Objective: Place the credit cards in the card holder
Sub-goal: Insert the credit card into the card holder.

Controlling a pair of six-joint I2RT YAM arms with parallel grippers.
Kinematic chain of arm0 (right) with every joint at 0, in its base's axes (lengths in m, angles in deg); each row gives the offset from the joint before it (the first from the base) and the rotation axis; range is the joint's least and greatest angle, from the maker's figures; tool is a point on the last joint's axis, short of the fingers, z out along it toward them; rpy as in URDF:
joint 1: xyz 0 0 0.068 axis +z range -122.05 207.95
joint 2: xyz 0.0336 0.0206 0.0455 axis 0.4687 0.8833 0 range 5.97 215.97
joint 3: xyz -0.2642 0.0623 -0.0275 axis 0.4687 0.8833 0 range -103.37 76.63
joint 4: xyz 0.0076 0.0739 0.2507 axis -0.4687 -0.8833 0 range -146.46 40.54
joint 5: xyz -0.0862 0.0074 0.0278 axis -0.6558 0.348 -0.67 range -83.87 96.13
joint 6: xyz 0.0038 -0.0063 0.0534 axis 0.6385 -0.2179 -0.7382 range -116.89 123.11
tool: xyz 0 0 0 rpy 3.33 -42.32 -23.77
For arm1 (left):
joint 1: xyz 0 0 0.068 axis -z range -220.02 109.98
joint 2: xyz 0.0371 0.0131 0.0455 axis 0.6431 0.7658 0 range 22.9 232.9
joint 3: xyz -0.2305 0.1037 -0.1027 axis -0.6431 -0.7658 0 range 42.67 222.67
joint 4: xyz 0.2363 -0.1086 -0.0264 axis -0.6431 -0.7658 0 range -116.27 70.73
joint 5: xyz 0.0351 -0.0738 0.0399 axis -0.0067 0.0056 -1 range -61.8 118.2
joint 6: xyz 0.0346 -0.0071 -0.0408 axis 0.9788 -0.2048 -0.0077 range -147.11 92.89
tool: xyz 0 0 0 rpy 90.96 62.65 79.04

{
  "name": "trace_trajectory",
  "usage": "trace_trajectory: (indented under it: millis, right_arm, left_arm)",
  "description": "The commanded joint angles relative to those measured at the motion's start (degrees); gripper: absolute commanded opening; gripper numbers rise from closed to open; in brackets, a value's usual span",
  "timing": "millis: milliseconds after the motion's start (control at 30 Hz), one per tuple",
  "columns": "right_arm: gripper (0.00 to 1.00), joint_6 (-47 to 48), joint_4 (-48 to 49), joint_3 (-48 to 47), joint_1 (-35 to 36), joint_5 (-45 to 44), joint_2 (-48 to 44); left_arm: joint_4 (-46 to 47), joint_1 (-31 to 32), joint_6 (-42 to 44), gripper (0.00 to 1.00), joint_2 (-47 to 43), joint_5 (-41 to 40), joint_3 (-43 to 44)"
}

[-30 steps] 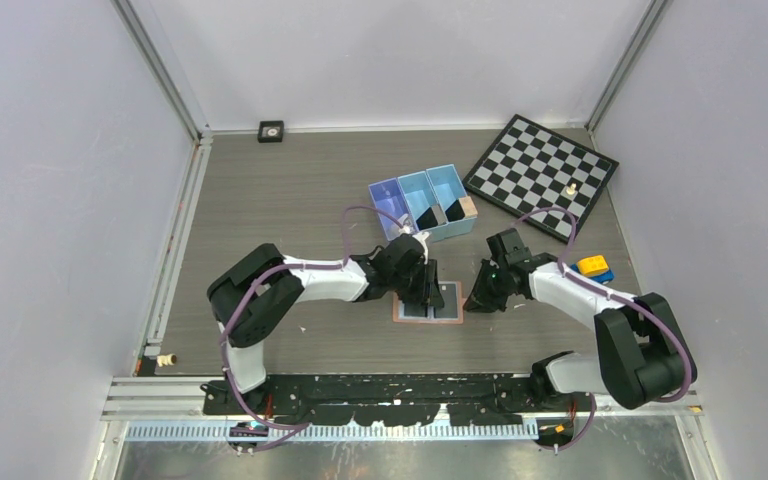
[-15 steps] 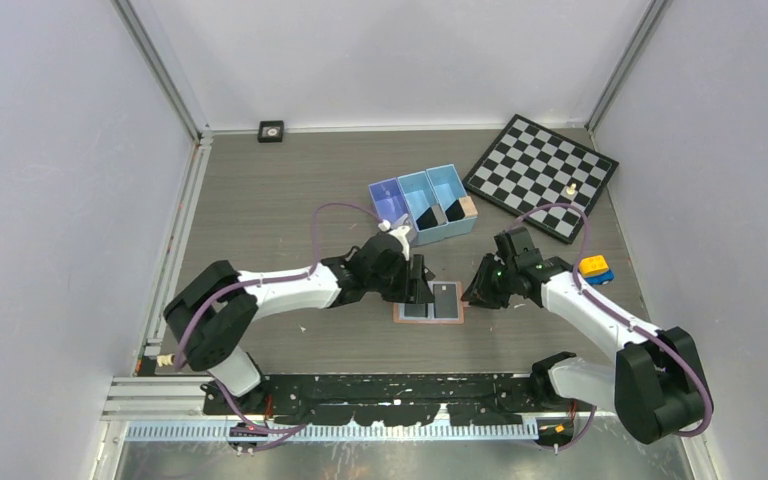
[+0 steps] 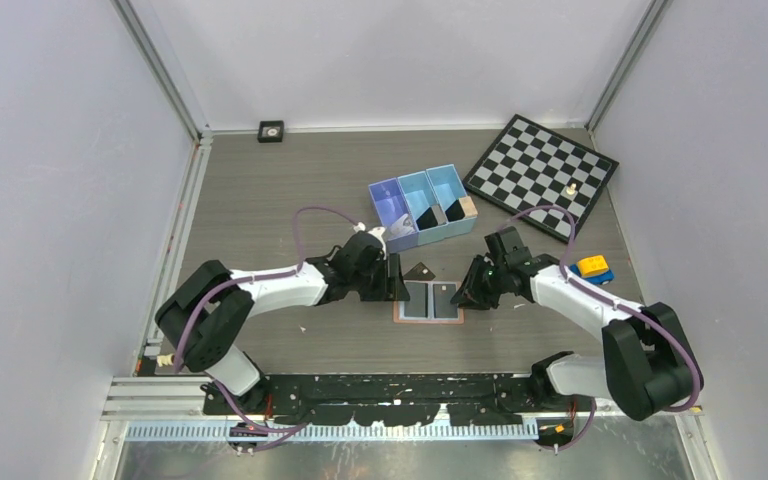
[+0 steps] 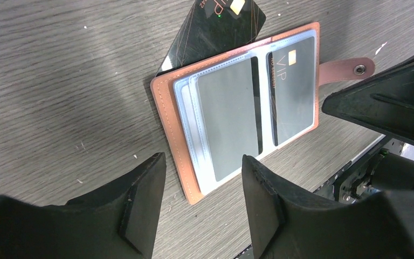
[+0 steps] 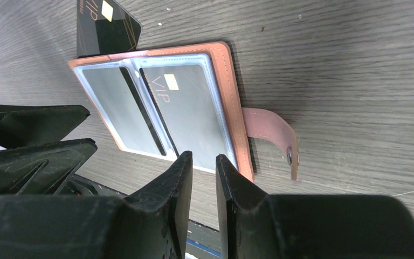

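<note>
Judging by the layout, the step in hand is seating the last credit card. The worktop point(image 3: 290, 190) carries the open card holder point(image 3: 429, 300) around its middle, nearer the near edge than the far one. The left arm point(image 3: 280, 285) and right arm point(image 3: 580, 295) flank it. The left jaws stand wide apart and empty, just off the holder's left side. The right jaws show only a narrow gap with nothing in it, near the snap tab point(image 5: 272, 132).

Opened flat, the holder's long axis runs side to side, parallel to the near edge, with the tab pointing toward the right edge. Two credit cards point(image 4: 232, 116) sit in its clear sleeves, their long axes running toward the far edge.

A third black card point(image 4: 215, 29) juts out past the holder's far left corner, skewed, chip end away from the holder. Whether it lies under the leather or partly in a pocket I cannot tell.

To do this well, I would pin the leather border with one pair of jaws. The other pair should pinch the card's exposed end and square its long axis with a sleeve mouth. Feed it in low and flat, since the glossy card may slip or the light holder may skid.
</note>
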Motion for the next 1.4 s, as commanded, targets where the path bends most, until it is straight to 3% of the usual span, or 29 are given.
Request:
trace_trajectory:
  millis: [0, 500, 1367]
  right_arm:
    - [0.27, -1.1, 3.0, -0.3, 0.5, 0.7, 1.6]
    - [0.25, -0.4, 0.2, -0.3, 0.7, -6.2, 2.2]
    - [0.2, -1.3, 3.2, -1.0, 1.8, -1.4, 2.9]
  left_arm:
    - [1.9, -0.5, 0.8, 0.54, 1.0, 1.0, -0.1]
    - [3.1, -0.5, 0.0, 0.49, 3.2, 1.2, 0.0]
    - [3.7, -0.5, 0.0, 0.45, 4.4, 2.1, 0.4]
